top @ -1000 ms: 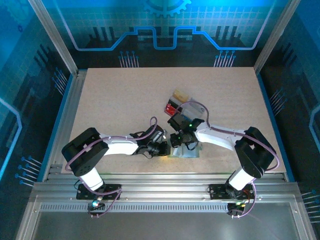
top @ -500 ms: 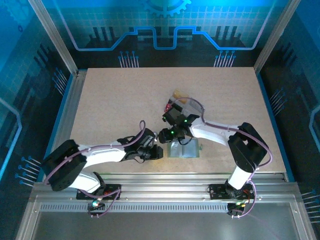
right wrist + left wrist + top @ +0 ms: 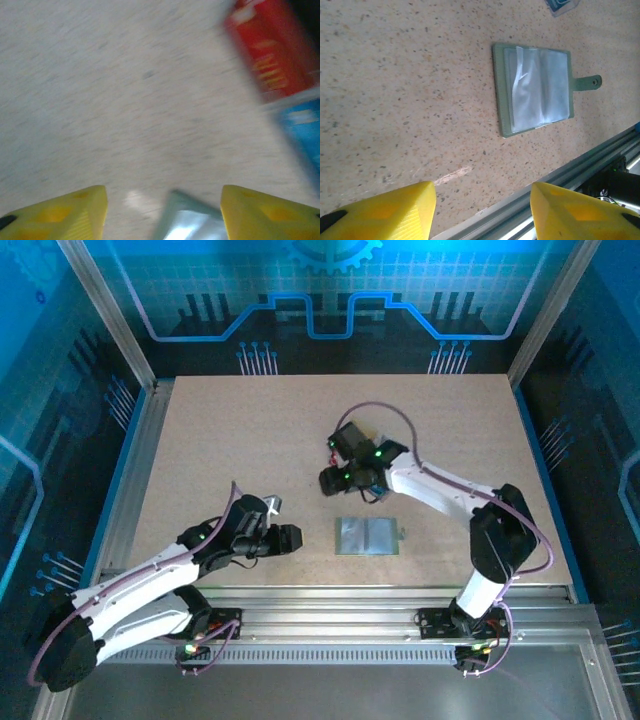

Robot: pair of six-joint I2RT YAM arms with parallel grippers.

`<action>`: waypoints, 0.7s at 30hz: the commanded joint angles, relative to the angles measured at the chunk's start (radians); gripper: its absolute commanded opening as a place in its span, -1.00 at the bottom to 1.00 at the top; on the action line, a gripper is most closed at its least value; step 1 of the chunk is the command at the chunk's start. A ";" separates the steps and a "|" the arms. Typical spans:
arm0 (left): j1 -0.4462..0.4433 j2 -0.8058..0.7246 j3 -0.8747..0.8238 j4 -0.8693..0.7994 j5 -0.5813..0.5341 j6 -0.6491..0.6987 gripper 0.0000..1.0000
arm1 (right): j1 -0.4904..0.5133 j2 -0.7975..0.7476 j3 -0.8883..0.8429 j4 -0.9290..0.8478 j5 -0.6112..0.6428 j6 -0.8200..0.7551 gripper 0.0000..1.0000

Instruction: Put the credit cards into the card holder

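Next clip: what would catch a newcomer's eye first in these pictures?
The sage-green card holder lies open and flat near the front edge of the table, clear pockets up. Both grippers are open and empty: the left gripper to the holder's left, the right gripper farther back, near the red cards and blue cards.

You are looking at a speckled beige desk (image 3: 230, 440) boxed in by an aluminium frame, with slotted rails (image 3: 320, 605) along its near edge and slanted posts (image 3: 105, 310) at the back corners. Behind it, the back wall (image 3: 320, 300) glows blue with a circuit-line pattern. The darker side panels (image 3: 40, 440) carry the same print.
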 commanded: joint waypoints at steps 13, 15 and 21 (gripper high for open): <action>0.058 0.564 0.435 0.077 0.182 0.105 0.37 | -0.150 0.205 0.258 -0.322 0.572 -0.164 0.56; 0.060 0.609 0.471 0.078 0.192 0.108 0.37 | -0.152 0.237 0.289 -0.337 0.597 -0.167 0.56; 0.069 0.690 0.532 0.072 0.223 0.109 0.37 | -0.177 0.279 0.334 -0.347 0.615 -0.179 0.54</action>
